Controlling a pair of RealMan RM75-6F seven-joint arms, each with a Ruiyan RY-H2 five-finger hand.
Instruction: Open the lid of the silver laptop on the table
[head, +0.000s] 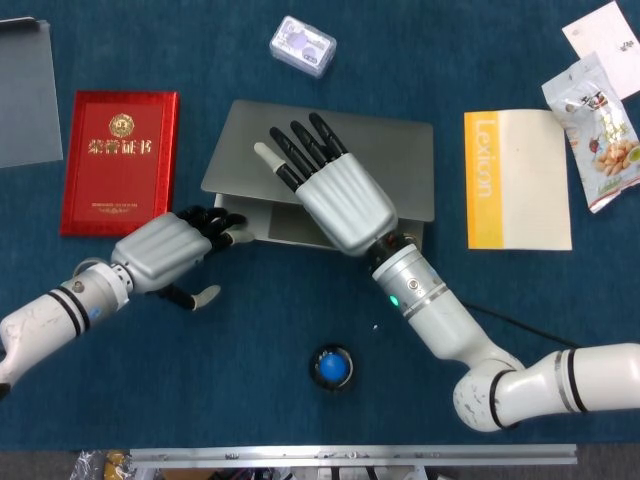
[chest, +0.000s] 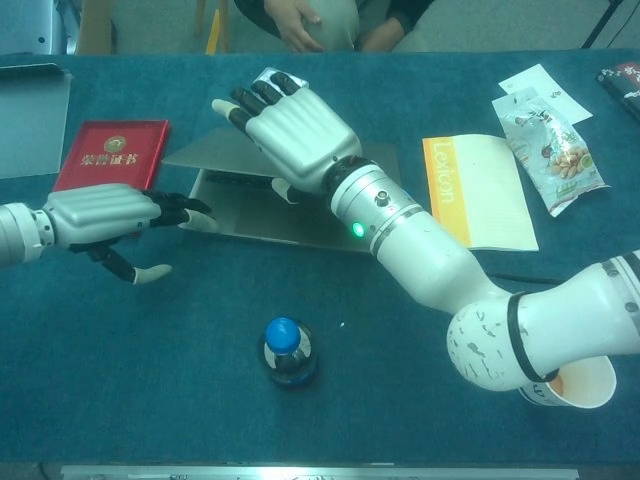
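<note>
The silver laptop sits mid-table with its lid (head: 390, 160) raised a little off the base (head: 265, 228). My right hand (head: 340, 205) lies over the lid's front edge, fingers stretched across the top. In the chest view the right hand (chest: 295, 135) shows its thumb tucked under the lifted lid (chest: 195, 155). My left hand (head: 165, 250) reaches in from the left with fingers extended. Its fingertips (chest: 195, 215) touch the front left corner of the base (chest: 240, 215), holding nothing.
A red booklet (head: 120, 160) lies left of the laptop. A blue-capped bottle (head: 332, 368) stands in front of it. A yellow Lexicon book (head: 515, 180) and a snack bag (head: 598, 125) lie to the right, a small plastic case (head: 302, 45) behind. A paper cup (chest: 575, 385) stands near my right elbow.
</note>
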